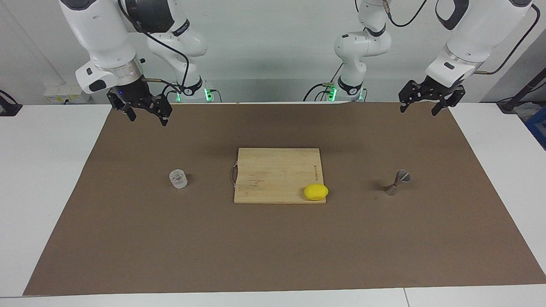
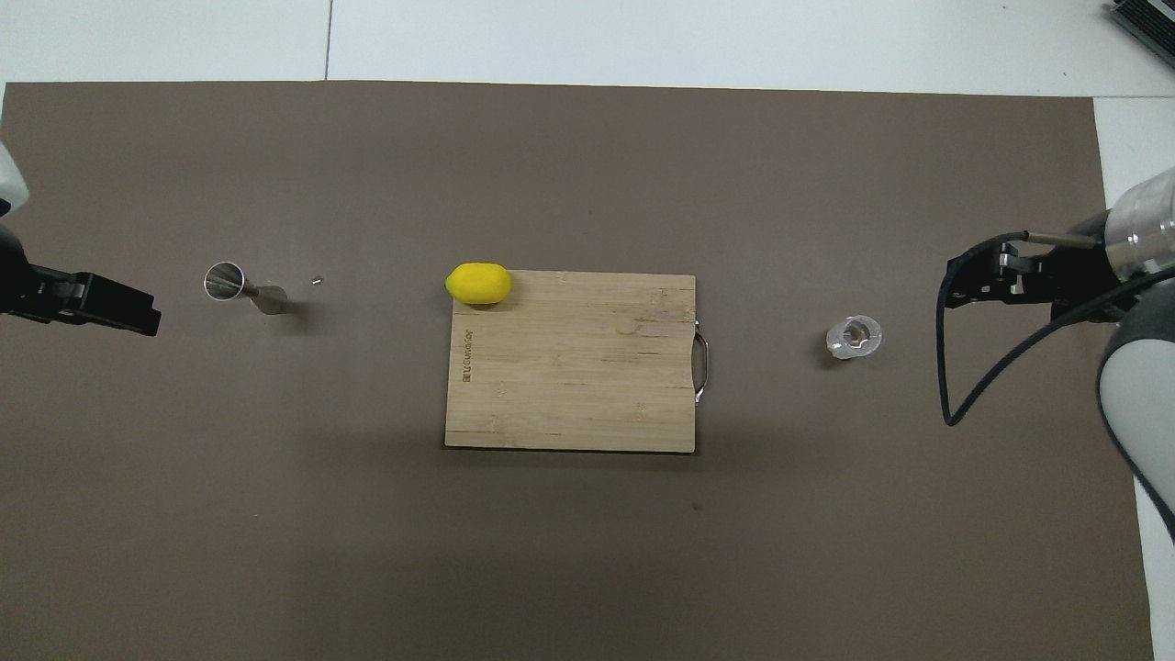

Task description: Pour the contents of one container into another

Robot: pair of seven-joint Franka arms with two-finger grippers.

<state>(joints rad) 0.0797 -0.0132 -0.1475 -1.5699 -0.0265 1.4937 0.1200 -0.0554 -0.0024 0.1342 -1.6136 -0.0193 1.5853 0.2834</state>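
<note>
The glass cup (image 1: 178,178) is stood upright on the brown mat (image 1: 128,238) that covers the tabletop (image 1: 38,170), toward the right arm's end. It is set well apart from the other things, so a pincer can be brought down around it with nothing in the way. Something small seems to be seen inside it, but what it is cannot be told.

The metal jigger (image 1: 397,182) is stood on the mat toward the left arm's end, with 1 cone up like a little bowl, ready to be filled. A tiny speck (image 2: 317,280) is seen on the mat just beside it.

Between the 2 is laid a wooden board (image 1: 277,175), with a lemon (image 1: 316,192) resting on the corner farthest from the robots and toward the left arm's end. Neither is needed for pouring.

The right pincer (image 1: 147,114) is held up in the air with its fingers apart and nothing between them, over the mat's edge by the robots. The left pincer (image 1: 423,106) is held up the same way over its own end, fingers apart and nothing held.

Nothing is poured yet. It is judged that the cup must be picked up first and carried over the board to the jigger.
</note>
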